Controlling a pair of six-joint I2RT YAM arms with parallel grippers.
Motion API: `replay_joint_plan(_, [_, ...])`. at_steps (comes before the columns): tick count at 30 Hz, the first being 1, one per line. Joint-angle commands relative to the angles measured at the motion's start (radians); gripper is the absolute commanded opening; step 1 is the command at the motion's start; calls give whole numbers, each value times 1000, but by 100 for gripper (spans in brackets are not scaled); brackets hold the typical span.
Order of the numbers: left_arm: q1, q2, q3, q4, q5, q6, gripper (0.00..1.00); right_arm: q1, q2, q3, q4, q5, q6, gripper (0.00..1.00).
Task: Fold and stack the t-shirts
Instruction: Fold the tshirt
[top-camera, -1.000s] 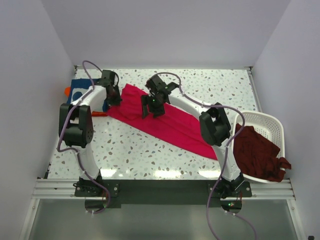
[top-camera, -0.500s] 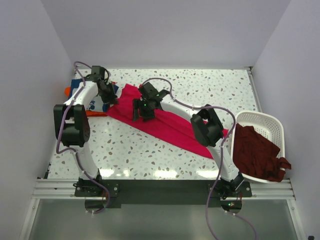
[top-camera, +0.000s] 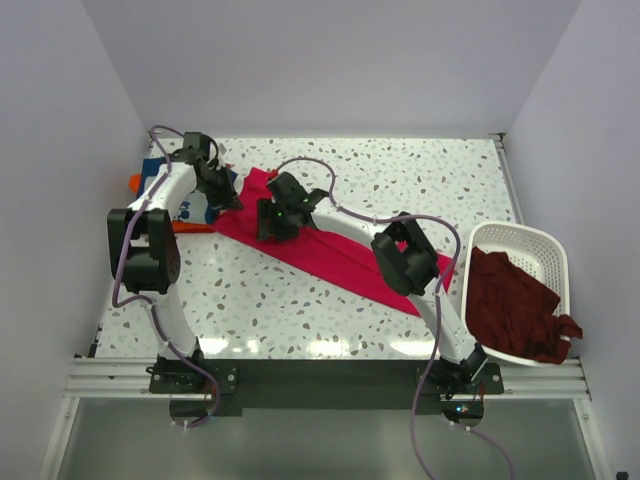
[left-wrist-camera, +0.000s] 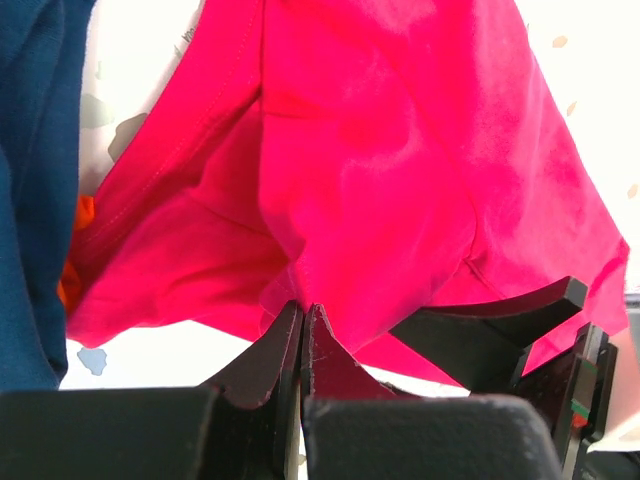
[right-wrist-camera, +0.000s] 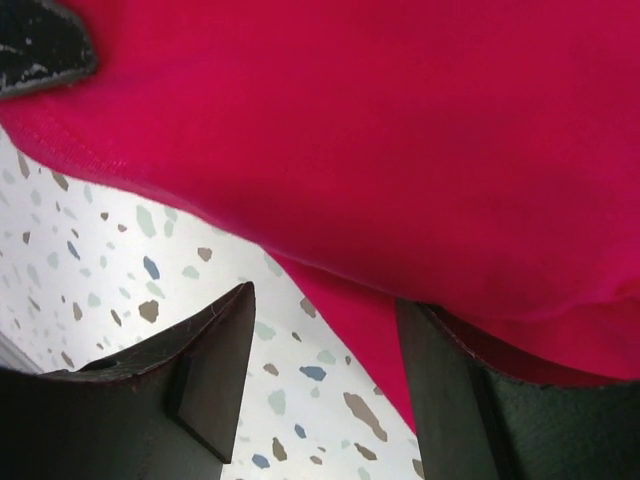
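The crimson-pink t-shirt (top-camera: 345, 258) lies in a long diagonal band across the table. My left gripper (top-camera: 228, 197) is at its far left end, shut on a fold of its edge (left-wrist-camera: 303, 312). My right gripper (top-camera: 268, 226) is open low over the shirt's left part, its fingers (right-wrist-camera: 210, 370) straddling the shirt's hem (right-wrist-camera: 380, 130) above the table. The navy t-shirt (top-camera: 153, 173) and the orange one (top-camera: 134, 182) lie under the left arm; both show in the left wrist view, navy (left-wrist-camera: 30, 180) and orange (left-wrist-camera: 72, 270). Dark maroon shirts (top-camera: 515, 305) fill the basket.
The white plastic laundry basket (top-camera: 530, 236) stands at the right table edge. White walls close in the table at the left, back and right. The speckled tabletop (top-camera: 420, 180) shows behind and in front of the crimson shirt.
My right gripper has moved left along the crimson shirt toward the left gripper. My left gripper has shifted slightly left and back, still holding the shirt.
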Motion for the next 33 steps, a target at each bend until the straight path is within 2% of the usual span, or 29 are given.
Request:
replay_joint_plan(1, [1,3,39,-8,34,-7,0,8,-23,1,61,76,2,61])
replay_joint_plan(6, [2,15,59,-11,56,-12,0,10,-8,27,63,99,-20,61])
replay_joint_plan(10, [2,17,74,-18,53,-12,0,10,39,108,-1,116,-35,60])
replay_joint_plan(15, [1,12,68,-14,63,-13,0,10,61,110,-31,129,-55,59])
replay_joint_plan(27, [1,17,67,-8,71,-13,0,11,92,156,-107,225,-67,40])
replay_joint_plan(33, [1,20,62,-5,62,-10,0,13,81,170,-110,233,-67,23])
